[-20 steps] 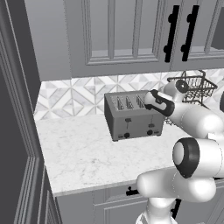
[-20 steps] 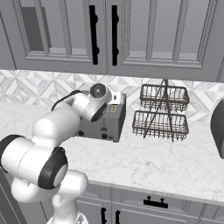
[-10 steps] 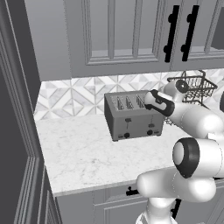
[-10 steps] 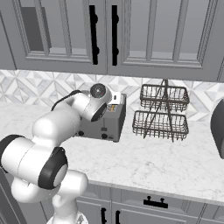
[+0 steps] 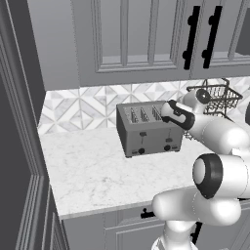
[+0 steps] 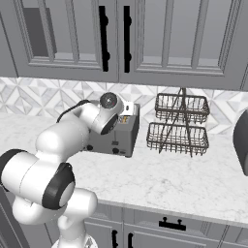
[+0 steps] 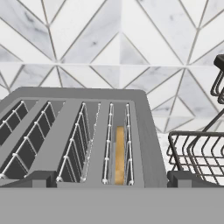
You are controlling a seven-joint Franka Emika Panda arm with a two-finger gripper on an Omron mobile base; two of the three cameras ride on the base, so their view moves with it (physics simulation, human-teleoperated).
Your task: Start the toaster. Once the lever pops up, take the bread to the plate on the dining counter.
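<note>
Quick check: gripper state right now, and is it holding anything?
Gripper: open, holding nothing, poised above the boxy grey metal toaster, over the slot with the tan-brown bread slice.

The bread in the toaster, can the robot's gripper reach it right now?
Probably yes. The open gripper hangs just above the toaster, and the bread sits in the end slot with nothing over it.

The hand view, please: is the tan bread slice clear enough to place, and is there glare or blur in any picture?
Hand view: sharp; the tan bread slice sits edge-on in the rightmost slot of the boxy grey metal toaster. Left base view: soft, even light, no glare. Right base view: the white arm hides much of the toaster.
</note>
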